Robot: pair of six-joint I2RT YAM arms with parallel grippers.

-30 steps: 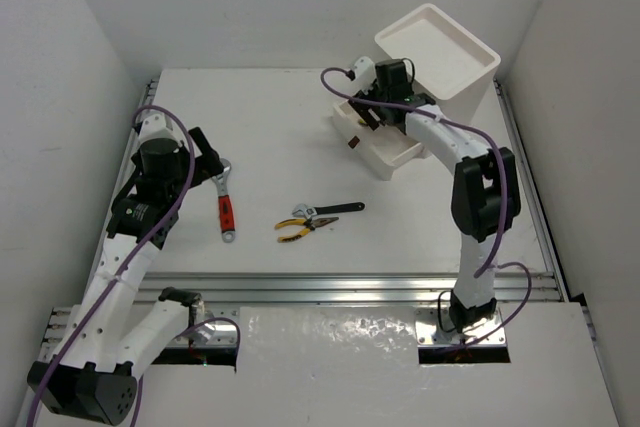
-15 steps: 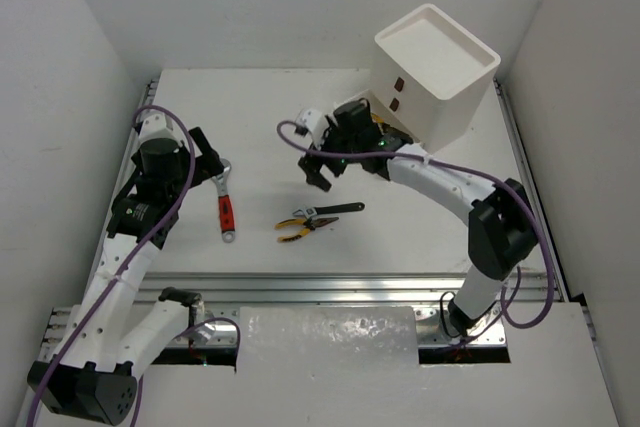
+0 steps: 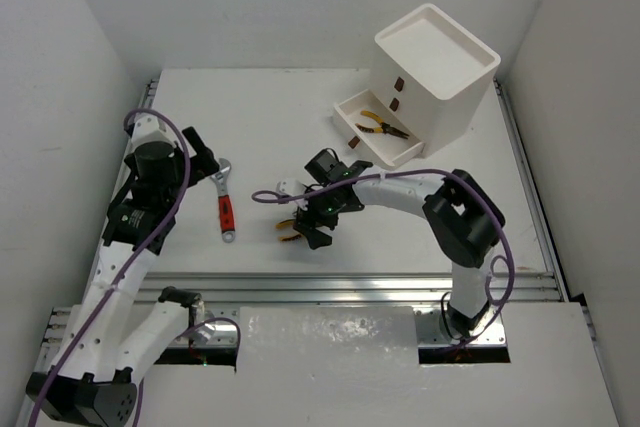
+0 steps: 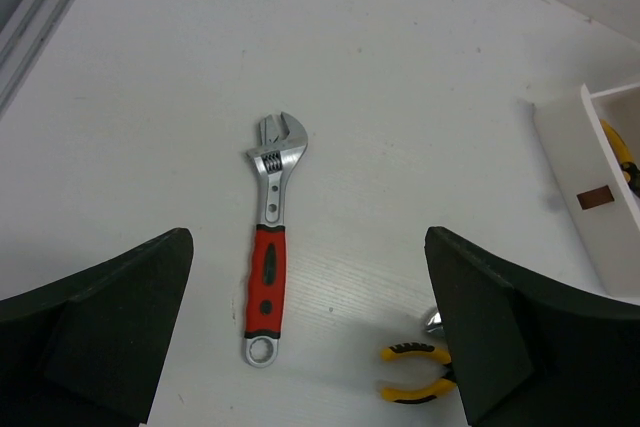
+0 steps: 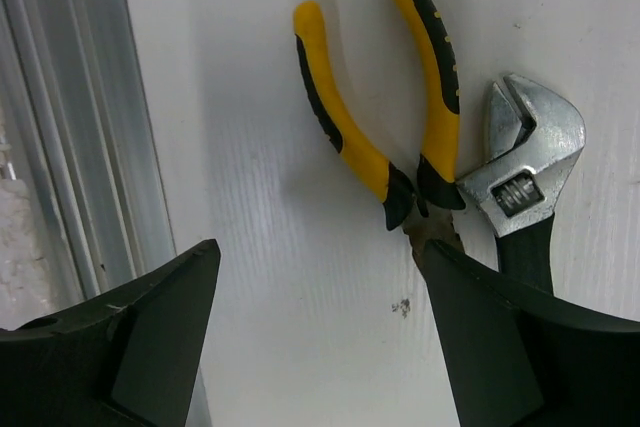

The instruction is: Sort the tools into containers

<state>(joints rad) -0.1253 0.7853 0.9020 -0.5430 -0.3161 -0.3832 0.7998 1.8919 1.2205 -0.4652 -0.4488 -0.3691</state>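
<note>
A red-handled wrench [image 3: 226, 209] [image 4: 268, 267] lies on the table left of centre. My left gripper [image 3: 196, 152] [image 4: 308, 277] hangs open above it, holding nothing. Yellow-handled pliers [image 5: 375, 162] [image 4: 415, 382] lie at mid-table, their nose touching the head of a black-handled wrench [image 5: 525, 172]. My right gripper [image 3: 315, 217] [image 5: 322, 267] hovers open just over them, nothing between its fingers. From above, the black wrench is hidden under that gripper. The white drawer unit [image 3: 440, 67] stands at the back right. Its bottom drawer [image 3: 375, 142] [image 4: 590, 177] is pulled out, with another pair of yellow pliers [image 3: 380, 127] inside.
White walls close in the table on the left, back and right. An aluminium rail [image 3: 340, 287] [image 5: 60, 147] runs along the near edge, close to my right gripper. Purple cables loop off both arms.
My right arm has swung from the open drawer down to mid-table and now hangs over the pliers and black wrench. The left arm has hardly moved.
</note>
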